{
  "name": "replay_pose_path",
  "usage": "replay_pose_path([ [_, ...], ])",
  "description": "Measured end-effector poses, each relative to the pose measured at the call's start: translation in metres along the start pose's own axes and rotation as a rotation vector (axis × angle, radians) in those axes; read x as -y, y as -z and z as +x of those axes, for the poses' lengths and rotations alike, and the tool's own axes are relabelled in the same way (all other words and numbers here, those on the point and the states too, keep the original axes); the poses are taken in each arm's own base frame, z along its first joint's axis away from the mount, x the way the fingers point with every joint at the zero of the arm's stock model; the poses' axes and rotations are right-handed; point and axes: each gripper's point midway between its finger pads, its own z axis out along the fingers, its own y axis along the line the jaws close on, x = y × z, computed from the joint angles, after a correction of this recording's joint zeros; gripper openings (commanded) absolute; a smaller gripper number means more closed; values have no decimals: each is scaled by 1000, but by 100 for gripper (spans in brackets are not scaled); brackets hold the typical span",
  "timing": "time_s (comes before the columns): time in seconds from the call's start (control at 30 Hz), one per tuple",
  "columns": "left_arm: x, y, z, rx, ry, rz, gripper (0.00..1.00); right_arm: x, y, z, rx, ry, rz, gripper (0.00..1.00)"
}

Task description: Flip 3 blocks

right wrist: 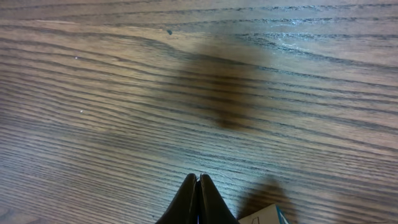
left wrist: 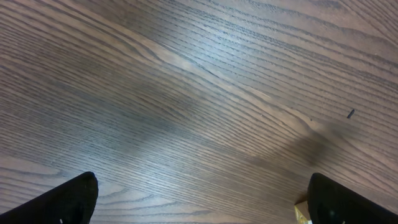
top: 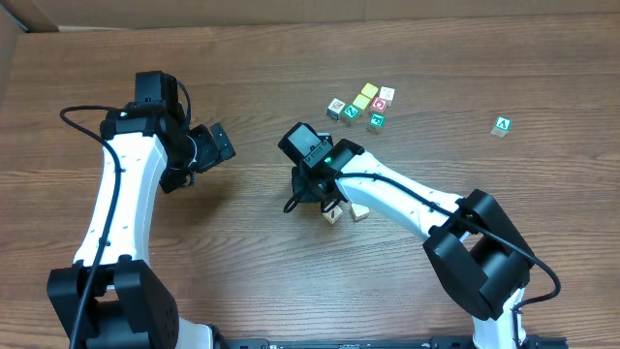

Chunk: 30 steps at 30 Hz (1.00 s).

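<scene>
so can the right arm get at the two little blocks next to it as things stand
Probably yes: the blocks lie right beside the right end effector on the table, with nothing between. Its jaws are shut, so it would need to open first.

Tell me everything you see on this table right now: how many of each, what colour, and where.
table: one, brown wood grain, fills the view
clustered cubes: about seven, with yellow, green, red and white faces, far side, right of centre
A cube: one, green with white letter, alone at far right
blocks: two visible, pale wood, centre, beside the right arm
left gripper: one, black, open, over bare table at left
right gripper: one, black, shut, close to the pale blocks
</scene>
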Motion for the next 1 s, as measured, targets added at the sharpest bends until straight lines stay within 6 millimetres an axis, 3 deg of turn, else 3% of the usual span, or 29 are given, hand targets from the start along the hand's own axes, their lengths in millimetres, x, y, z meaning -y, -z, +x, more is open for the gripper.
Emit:
replay_pose_path([
  [0.5,0,0,0,0,0,0,100,2,0,-1,5,0,12,4],
  [1.0,0,0,0,-1,0,0,100,25,2,21,-78,2,111,4],
])
